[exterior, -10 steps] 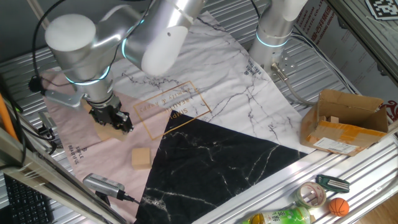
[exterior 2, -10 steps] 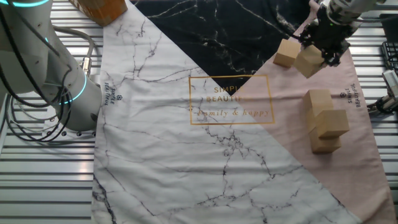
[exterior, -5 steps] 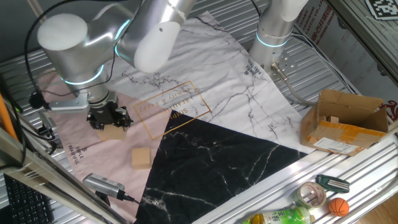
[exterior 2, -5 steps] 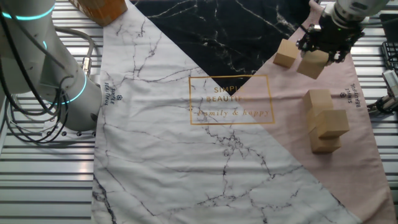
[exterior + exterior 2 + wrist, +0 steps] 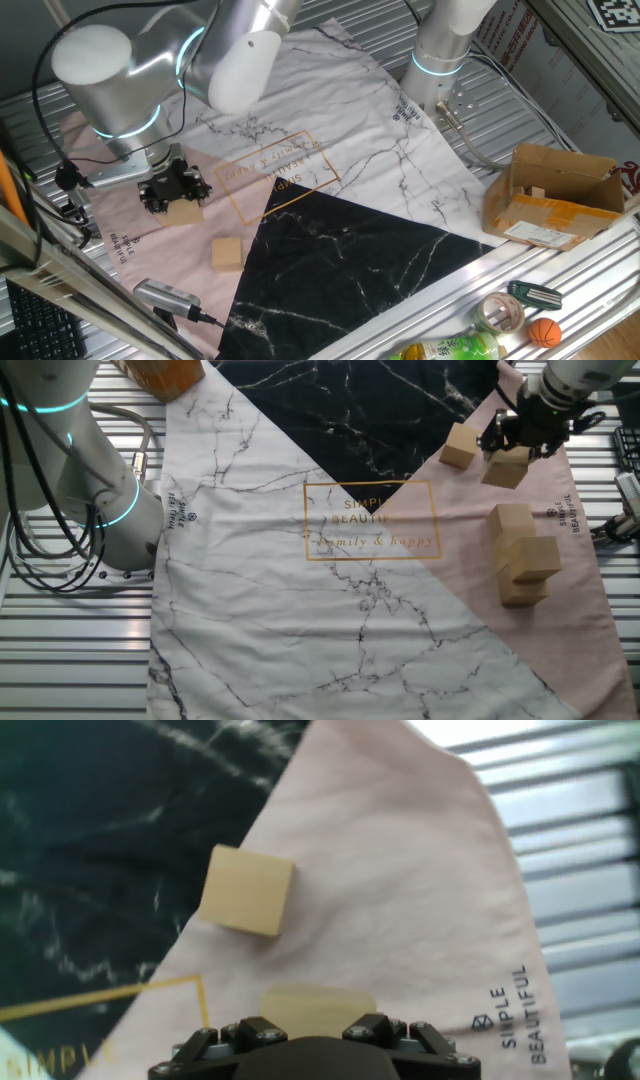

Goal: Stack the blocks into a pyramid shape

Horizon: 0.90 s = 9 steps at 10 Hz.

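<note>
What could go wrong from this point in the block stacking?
1. The tool holds a light tan wooden cube that looks tilted, so it may land crooked.
2. The partial stack of tan wooden cubes looks staggered; a nudge might topple it.
3. The loose tan wooden cube sits close by and could get bumped.

The silver-grey robot arm with glowing teal joint rings [image 5: 150,70] reaches across from its base and bends down, so its wrist points at the worktop. Its black two-finger hand [image 5: 176,190] hangs low with the fingers aimed downward, closed on a small light tan wooden cube [image 5: 505,466] that sits between the fingertips. In the hand view the black hand [image 5: 312,1038] fills the bottom edge, with the cube's top showing just beyond it.
</note>
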Each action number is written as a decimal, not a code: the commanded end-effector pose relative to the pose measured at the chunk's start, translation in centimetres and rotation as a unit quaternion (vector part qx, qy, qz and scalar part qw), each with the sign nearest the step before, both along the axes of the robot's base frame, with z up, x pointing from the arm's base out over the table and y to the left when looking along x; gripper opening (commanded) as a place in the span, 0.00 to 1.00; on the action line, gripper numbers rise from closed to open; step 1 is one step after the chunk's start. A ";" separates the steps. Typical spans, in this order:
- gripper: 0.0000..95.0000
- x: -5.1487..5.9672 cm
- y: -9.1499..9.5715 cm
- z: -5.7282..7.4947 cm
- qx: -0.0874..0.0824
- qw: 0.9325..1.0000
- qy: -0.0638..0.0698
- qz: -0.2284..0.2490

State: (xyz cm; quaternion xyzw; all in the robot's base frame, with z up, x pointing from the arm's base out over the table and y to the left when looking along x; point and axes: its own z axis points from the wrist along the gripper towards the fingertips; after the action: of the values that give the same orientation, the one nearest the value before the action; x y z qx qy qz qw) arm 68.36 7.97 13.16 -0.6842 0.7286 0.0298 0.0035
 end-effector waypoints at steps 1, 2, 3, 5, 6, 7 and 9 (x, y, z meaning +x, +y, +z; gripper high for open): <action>0.00 0.2 -1.3 0.2 -0.011 1.000 0.009 0.025; 0.00 0.2 -1.5 0.2 -0.015 1.000 0.010 0.024; 0.00 0.3 -1.9 0.4 -0.023 0.999 0.010 0.020; 0.00 0.3 -2.3 0.4 -0.027 0.999 0.009 0.018; 0.00 0.3 -2.6 0.4 -0.026 0.999 0.009 0.020; 0.00 0.3 -2.8 0.3 -0.027 0.999 0.006 0.026; 0.00 0.4 -3.2 0.1 -0.024 0.999 0.000 0.043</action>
State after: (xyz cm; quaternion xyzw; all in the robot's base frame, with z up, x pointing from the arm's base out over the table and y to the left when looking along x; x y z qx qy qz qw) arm 68.64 4.70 13.26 -0.7122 0.7018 0.0118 -0.0134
